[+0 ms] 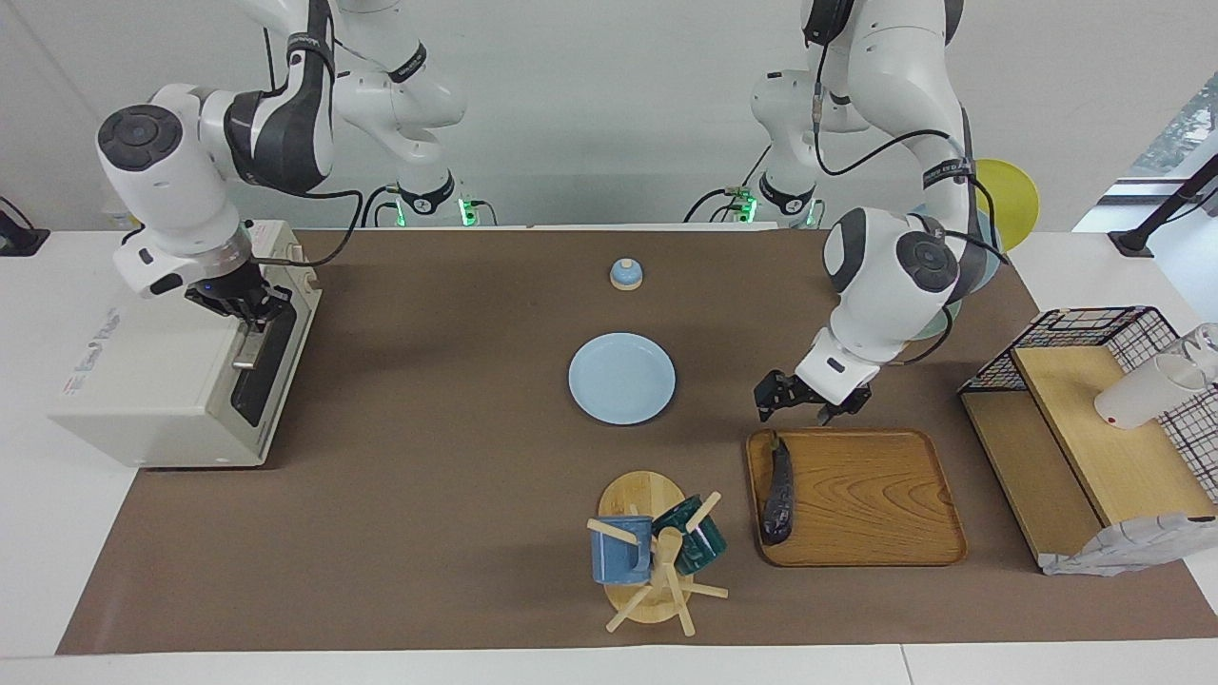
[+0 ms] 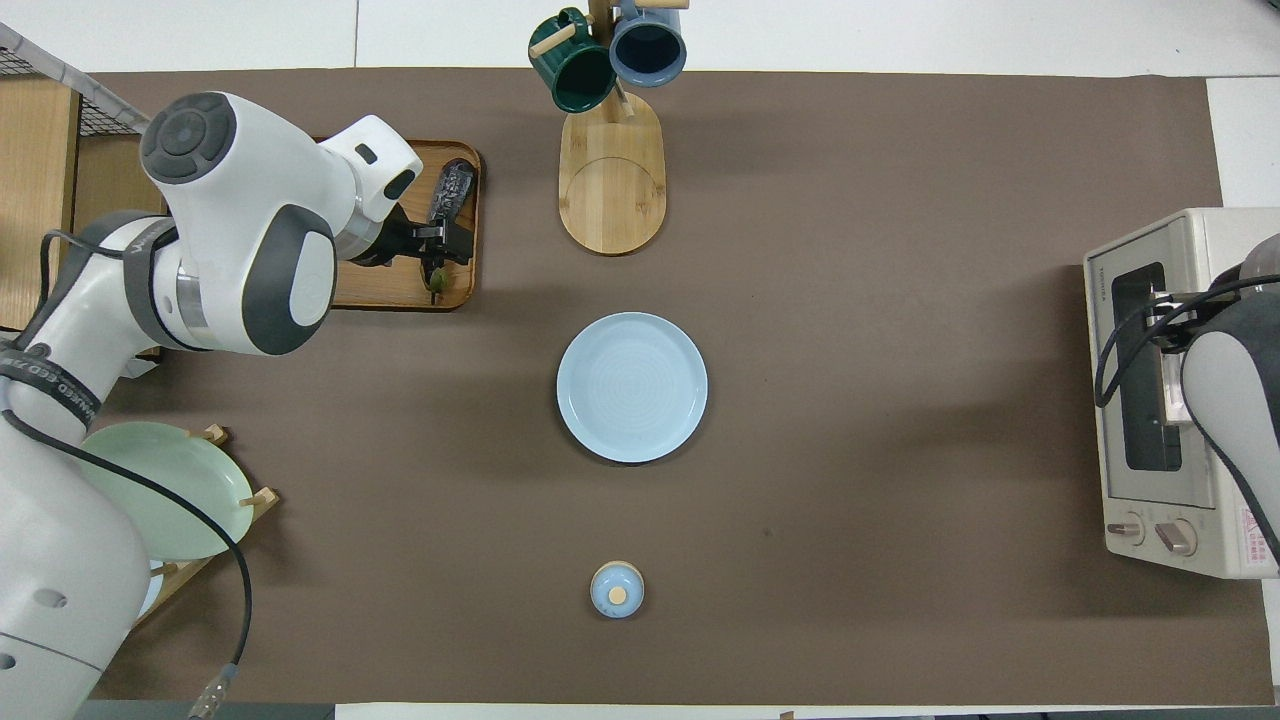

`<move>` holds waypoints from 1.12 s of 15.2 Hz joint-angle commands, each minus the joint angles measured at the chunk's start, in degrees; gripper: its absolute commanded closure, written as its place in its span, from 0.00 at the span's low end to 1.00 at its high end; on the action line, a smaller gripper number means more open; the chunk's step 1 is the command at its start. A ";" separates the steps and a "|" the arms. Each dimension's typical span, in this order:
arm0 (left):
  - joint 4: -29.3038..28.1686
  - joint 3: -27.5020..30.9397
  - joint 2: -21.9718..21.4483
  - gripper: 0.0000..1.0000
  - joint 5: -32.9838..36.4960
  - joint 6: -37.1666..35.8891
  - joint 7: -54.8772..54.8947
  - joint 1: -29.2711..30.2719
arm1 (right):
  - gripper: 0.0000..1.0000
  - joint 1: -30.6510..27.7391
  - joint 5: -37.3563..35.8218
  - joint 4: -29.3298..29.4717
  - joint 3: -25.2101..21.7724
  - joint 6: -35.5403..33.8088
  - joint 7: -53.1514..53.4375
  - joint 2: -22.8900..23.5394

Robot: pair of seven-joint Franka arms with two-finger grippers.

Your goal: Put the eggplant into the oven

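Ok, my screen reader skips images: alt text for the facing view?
The left gripper, open, hovers over the eggplant lying on a wooden tray. The right gripper is at the handle of the closed oven.

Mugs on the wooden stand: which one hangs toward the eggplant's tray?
The dark green mug; the blue mug hangs toward the oven's end, away from the tray.

Blue plate [image 1: 621, 378] mid-counter [image 1: 428, 514]; small lidded jar [image 1: 625, 274] nearer the robots. Mug tree [image 1: 657, 561] beside wooden tray [image 1: 866, 499]. Wire shelf [image 1: 1094, 419] and plate rack [image 2: 170, 490] at the left arm's end.
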 commanded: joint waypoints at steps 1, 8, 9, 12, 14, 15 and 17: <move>-1.90 0.78 1.30 0.00 -0.90 6.09 0.23 -1.44 | 1.00 -0.37 -1.29 -2.45 0.26 2.16 1.38 -0.52; -3.24 0.96 4.11 0.00 -0.38 12.80 0.75 -2.40 | 1.00 0.51 0.02 -7.19 0.52 9.71 2.69 0.09; -3.24 0.96 4.20 0.00 -0.38 12.89 0.93 -2.40 | 1.00 0.86 0.81 -7.28 0.70 10.33 3.39 0.96; -3.67 1.04 4.73 0.00 -0.29 13.51 3.46 -1.62 | 1.00 2.01 3.36 -8.94 0.70 14.72 4.01 2.38; -2.71 1.22 4.73 0.00 -0.38 12.72 3.65 -1.35 | 1.00 3.40 4.42 -11.49 0.70 18.50 5.67 2.38; -1.40 1.31 4.82 0.00 -0.38 11.85 3.65 -1.26 | 1.00 3.76 4.51 -12.11 0.70 19.56 6.64 2.55; -1.56 1.31 5.17 0.00 -0.29 13.06 3.74 -1.09 | 1.00 3.77 4.77 -12.20 0.70 20.97 7.88 4.39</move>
